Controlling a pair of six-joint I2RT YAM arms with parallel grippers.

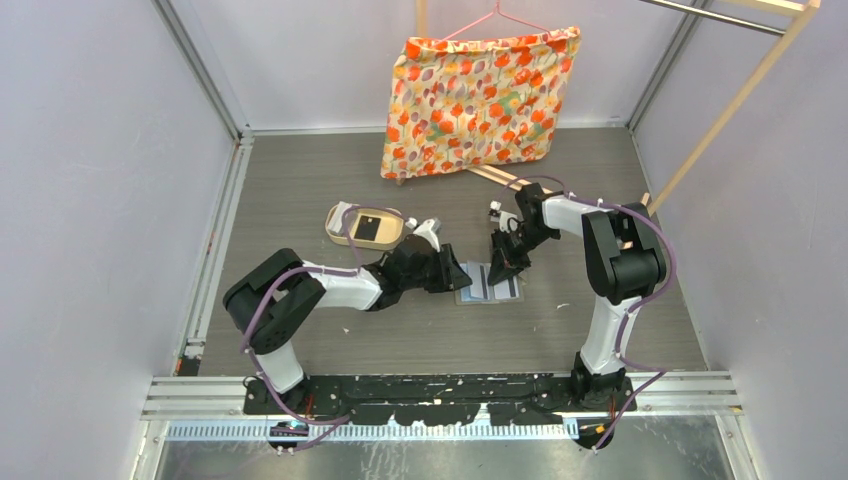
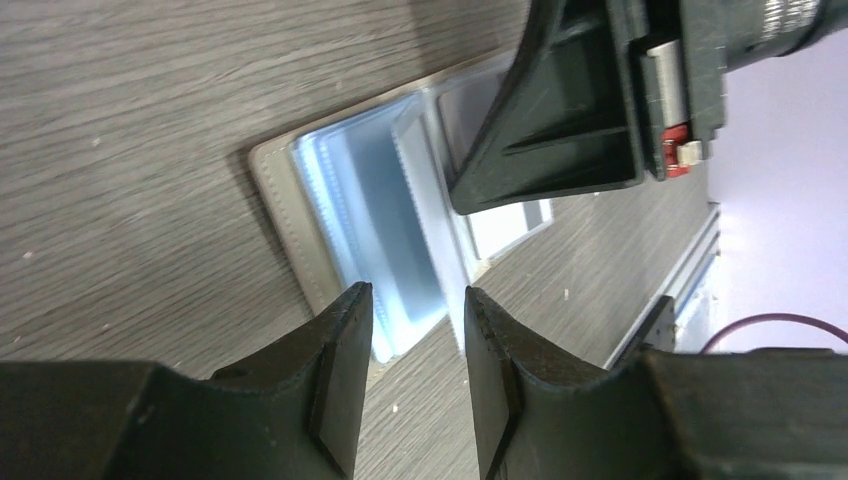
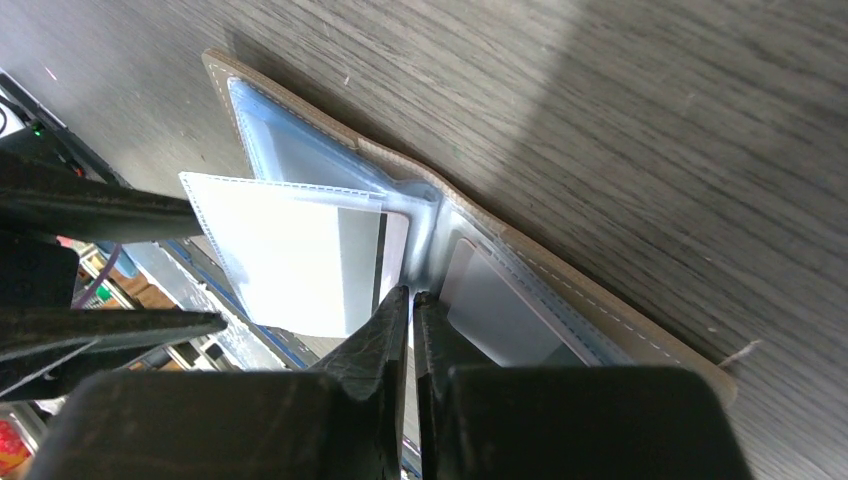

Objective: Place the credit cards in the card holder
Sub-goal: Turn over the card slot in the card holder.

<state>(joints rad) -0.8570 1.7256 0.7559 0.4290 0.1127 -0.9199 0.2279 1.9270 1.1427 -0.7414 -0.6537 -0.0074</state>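
The grey card holder (image 1: pixel 490 284) lies open on the table, its pale blue pockets up (image 2: pixel 285 205) (image 3: pixel 610 300). One clear pocket leaf (image 3: pixel 280 250) stands up from the fold, with a pale grey credit card (image 3: pixel 362 268) partly inside it. A second grey card (image 3: pixel 500 310) sits in the right-hand pocket. My left gripper (image 1: pixel 463 277) (image 2: pixel 418 300) is open, its tips on either side of the leaf's free edge. My right gripper (image 1: pixel 501 267) (image 3: pixel 411 295) is shut to a thin slit, its tips at the fold beside the card's end. A black card (image 1: pixel 368 228) lies in the tan tray (image 1: pixel 338 215).
A floral cloth (image 1: pixel 470 100) hangs on a pink hanger at the back. A wooden rack (image 1: pixel 735 95) leans at the back right. Pale walls close in both sides, and a metal rail (image 1: pixel 215 250) runs along the left edge of the table.
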